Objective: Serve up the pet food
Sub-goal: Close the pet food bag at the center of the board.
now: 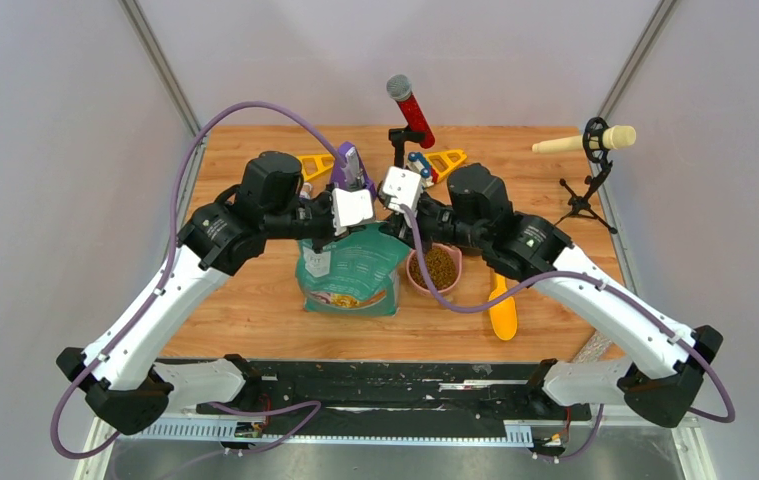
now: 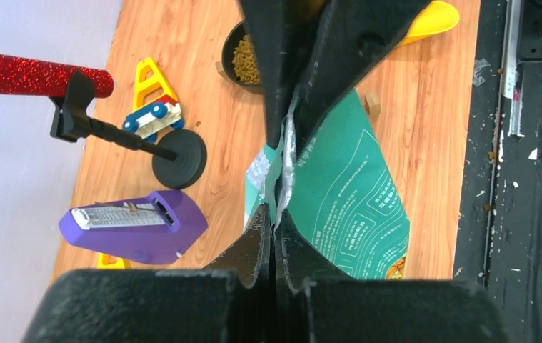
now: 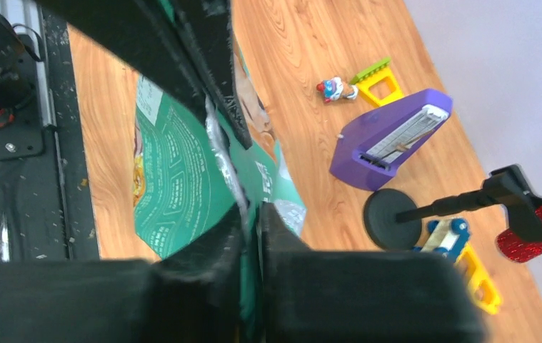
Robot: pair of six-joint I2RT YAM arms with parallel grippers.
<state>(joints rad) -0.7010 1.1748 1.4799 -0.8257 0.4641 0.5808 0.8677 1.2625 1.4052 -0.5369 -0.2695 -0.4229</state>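
Left pincer and right pincer are pinching the bag top; pet food is sitting in a bowl beside them.

— Where does the top view sit?
— High above the teal-green flexible bag with a white label and back towards its near side, facing down. The bag is small, mid-frame.
— And the wrist views?
— Both hang right over the bag's top edge, pressed close, looking down it from opposite sides. They share the bag and, beyond it, the purple plastic wedge-shaped metronome.
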